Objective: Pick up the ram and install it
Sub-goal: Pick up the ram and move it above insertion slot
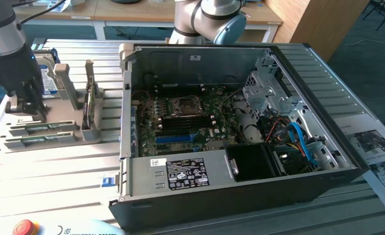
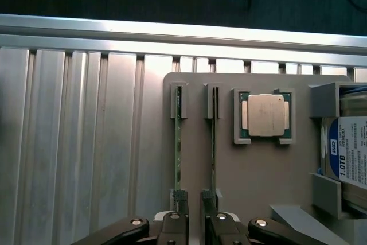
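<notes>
The ram (image 2: 178,153) is a long, thin green stick standing on edge. It sits slotted in a grey holder (image 2: 258,176) on the counter (image 2: 86,142), at the exterior view's left.

light: bright, even | glare: table rim (image 2: 172,30) washed white | shadow: computer case (image 1: 179,63) interior dim
</notes>
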Available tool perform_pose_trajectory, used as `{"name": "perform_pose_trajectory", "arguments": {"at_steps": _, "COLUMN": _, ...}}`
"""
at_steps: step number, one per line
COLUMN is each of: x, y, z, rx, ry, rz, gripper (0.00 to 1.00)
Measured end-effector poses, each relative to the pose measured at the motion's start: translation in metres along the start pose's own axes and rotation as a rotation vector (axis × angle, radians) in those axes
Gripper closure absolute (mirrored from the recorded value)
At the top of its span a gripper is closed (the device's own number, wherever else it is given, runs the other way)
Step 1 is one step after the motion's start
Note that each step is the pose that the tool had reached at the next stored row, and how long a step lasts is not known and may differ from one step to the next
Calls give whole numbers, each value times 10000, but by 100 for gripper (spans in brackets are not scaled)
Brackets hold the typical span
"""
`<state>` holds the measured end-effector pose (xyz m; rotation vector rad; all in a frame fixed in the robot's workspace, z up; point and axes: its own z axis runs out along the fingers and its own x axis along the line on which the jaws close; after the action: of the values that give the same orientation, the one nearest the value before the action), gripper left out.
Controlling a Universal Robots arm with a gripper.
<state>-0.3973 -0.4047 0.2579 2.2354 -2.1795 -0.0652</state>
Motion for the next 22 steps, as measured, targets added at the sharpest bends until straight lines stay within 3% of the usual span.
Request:
{"name": "perform_pose_trajectory", "arguments": {"at_steps": 10, "x": 6, "y": -8, "z": 188, "rx": 0, "ry": 1, "rz": -1, "gripper": 78}}
{"name": "perform_pose_trajectory", "arguments": {"at_steps": 22, "x": 77, "y": -7, "z": 189, "rx": 1, "ry": 0, "rz": 0, "gripper": 78}}
